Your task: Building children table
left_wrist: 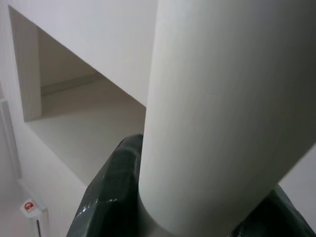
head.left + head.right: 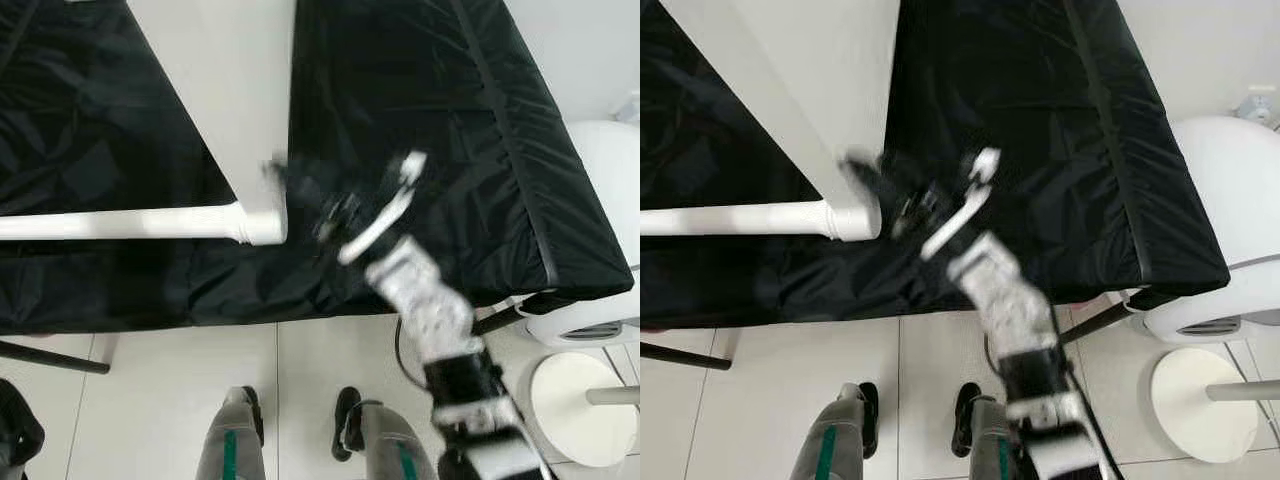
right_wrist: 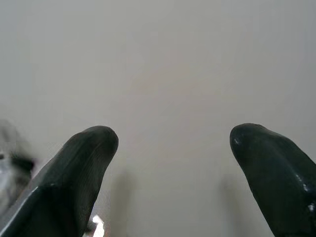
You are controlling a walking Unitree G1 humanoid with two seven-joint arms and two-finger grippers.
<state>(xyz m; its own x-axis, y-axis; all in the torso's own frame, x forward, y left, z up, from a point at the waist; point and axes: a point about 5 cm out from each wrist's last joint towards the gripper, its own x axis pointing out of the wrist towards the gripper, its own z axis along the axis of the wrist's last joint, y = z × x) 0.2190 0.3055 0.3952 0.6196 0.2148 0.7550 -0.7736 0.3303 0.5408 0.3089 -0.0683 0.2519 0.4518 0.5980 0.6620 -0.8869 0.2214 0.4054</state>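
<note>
A white table top is seen standing on edge on a black-covered table, a white table leg jutting from its near corner, with a white round stool on the tiled floor to the right. The right gripper, blurred, is held just beside that corner, fingers spread before a pale surface. The left gripper is shown clasped round a white cylinder.

A white tabletop panel stands on edge on black cloth, one round leg attached.
</note>
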